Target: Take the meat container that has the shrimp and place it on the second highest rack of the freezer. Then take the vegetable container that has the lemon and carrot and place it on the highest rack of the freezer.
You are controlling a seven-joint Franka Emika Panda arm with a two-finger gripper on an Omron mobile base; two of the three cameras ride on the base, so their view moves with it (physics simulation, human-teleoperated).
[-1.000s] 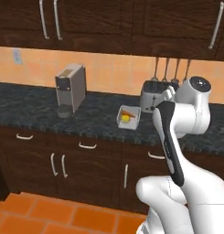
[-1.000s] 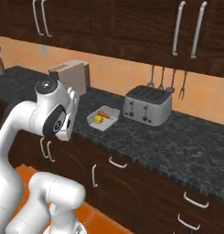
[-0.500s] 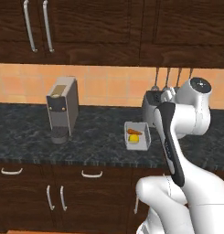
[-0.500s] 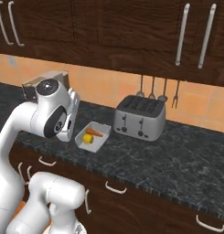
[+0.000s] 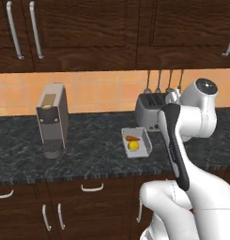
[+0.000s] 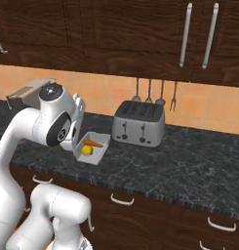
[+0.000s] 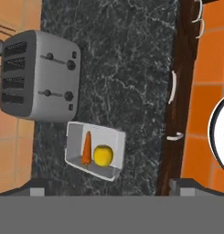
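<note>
Dark speckled tabletop [image 7: 131, 68] under wooden cabinets. The tool [image 7: 106, 188], jaws apart and empty, hovers above the vegetable container [image 7: 95, 151] holding carrot [image 7: 87, 147] and lemon [image 7: 104, 155]; descend centred, straddling one container wall.

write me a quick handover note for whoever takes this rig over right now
Tool: open, holding nothing, looking down over the counter.
White tray with the carrot and lemon sits on the counter, next to the toaster, apart from it. The coffee machine stands further along.
Done: nothing that can be confirmed from here; the shrimp tray and freezer are out of sight.
Left: grasp this tray and put it on the freezer's highest rack.
</note>
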